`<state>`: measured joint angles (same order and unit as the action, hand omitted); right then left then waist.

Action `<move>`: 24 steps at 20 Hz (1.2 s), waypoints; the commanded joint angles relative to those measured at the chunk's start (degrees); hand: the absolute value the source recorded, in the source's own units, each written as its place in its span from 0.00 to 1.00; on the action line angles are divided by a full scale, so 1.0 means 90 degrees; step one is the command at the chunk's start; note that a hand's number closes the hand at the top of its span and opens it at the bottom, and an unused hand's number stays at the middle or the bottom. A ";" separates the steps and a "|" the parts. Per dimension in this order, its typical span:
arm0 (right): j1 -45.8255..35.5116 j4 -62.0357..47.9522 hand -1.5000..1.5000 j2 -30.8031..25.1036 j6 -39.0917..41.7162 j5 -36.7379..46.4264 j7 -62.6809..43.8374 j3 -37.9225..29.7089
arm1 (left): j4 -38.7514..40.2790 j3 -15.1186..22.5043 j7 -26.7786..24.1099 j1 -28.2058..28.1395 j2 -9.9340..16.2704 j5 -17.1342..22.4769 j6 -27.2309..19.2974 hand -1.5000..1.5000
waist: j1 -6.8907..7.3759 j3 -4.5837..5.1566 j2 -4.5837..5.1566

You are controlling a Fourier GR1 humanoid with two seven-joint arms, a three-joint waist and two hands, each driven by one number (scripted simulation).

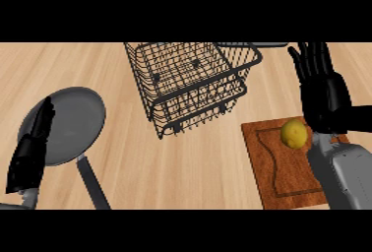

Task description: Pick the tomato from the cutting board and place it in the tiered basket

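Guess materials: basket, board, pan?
Tiered basket: looks like dark metal wire, an open grid you can see the counter through. Cutting board: wood, reddish-brown with faint grain and a routed groove. Frying pan: probably metal with a matte grey finish; flat even shading and a thin dark handle, but a coating can't be ruled out.

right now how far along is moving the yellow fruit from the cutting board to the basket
Nothing done yet: the yellow fruit sits on the cutting board. The right robot hand is open beside it, not gripping. Left: grasp, lift, place in the tiered basket. The left robot hand rests over the pan.
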<state>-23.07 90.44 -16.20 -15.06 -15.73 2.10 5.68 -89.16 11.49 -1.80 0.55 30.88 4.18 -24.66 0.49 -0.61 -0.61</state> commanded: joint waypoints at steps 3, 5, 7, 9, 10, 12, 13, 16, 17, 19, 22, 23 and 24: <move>0.0158 -0.0623 0.00 0.0044 0.0473 0.0004 -0.0306 0.0336 | 0.0296 0.0342 -0.0378 0.0277 -0.0585 0.0489 0.0830 0.50 | -0.0073 0.0077 0.0109; 0.0466 -0.0858 0.00 -0.0420 0.1116 -0.0208 -0.0526 0.0317 | 0.0034 0.0708 -0.0344 0.0227 -0.0891 0.0706 0.1123 0.50 | -0.0099 0.0074 0.0120; 0.0536 -0.1170 0.00 -0.1300 0.0534 0.1528 -0.0515 0.0819 | 0.0111 0.0966 -0.0327 0.0177 -0.1126 0.0920 0.1396 0.50 | -0.0192 0.0146 0.0186; 0.1108 -0.1552 0.00 -0.0120 0.0891 0.0205 -0.0113 0.0571 | 0.0393 0.0740 -0.0122 0.0612 -0.1082 0.1204 0.1779 0.50 | -0.0114 0.0065 0.0115; 0.1257 -0.1474 0.00 -0.0036 0.1204 -0.0090 0.0426 0.0416 | 0.0756 0.0887 -0.0265 0.0663 -0.1427 0.1188 0.1755 0.50 | -0.0158 0.0064 0.0116; 0.1404 -0.1788 0.00 -0.0144 0.1452 0.0052 0.1432 0.0094 | 0.0793 0.0738 -0.0598 0.0404 -0.1349 0.1151 0.1982 0.50 | -0.0066 0.0065 0.0083; 0.1447 -0.1289 0.00 -0.0368 0.1475 0.0262 0.1194 0.0206 | 0.1590 0.0661 -0.1124 0.0646 -0.1581 0.1036 0.2085 0.50 | -0.0113 0.0070 0.0080; 0.1522 -0.0149 0.00 -0.1189 0.1392 0.0719 0.0576 0.0277 | 0.1179 0.0559 -0.0522 0.0774 -0.1393 0.1193 0.2122 0.50 | -0.0174 0.0076 0.0041; 0.1586 0.0109 0.00 -0.1527 0.1376 0.0829 0.0230 0.0213 | 0.1058 0.0449 -0.0531 0.0596 -0.1276 0.1312 0.2187 0.50 | -0.0177 0.0079 0.0026; 0.1595 0.0264 0.00 -0.1985 0.1479 0.1214 -0.0101 0.0303 | 0.1268 0.0671 -0.0727 0.0599 -0.1610 0.1080 0.1986 0.50 | -0.0197 0.0084 0.0037; 0.1329 0.0297 0.00 -0.3255 0.1885 0.1976 -0.0959 0.0374 | 0.1185 0.0605 -0.0573 0.0663 -0.1450 0.1131 0.2055 0.50 | -0.0197 0.0113 0.0015; 0.1402 0.0404 0.00 -0.3733 0.2157 0.2147 -0.1115 0.0367 | 0.1072 0.0699 -0.0534 0.0520 -0.1533 0.1112 0.1978 0.50 | -0.0225 0.0119 -0.0023; 0.1406 0.0643 0.00 -0.4076 0.2518 0.2183 -0.1440 0.0489 | 0.1179 0.0453 -0.0468 0.0639 -0.1320 0.1233 0.2082 0.50 | -0.0282 0.0134 -0.0032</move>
<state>-10.22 92.43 -41.75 1.84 -1.20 -3.52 8.67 -78.92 16.74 -6.72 6.22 18.01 14.59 -6.44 -1.49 0.34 -0.54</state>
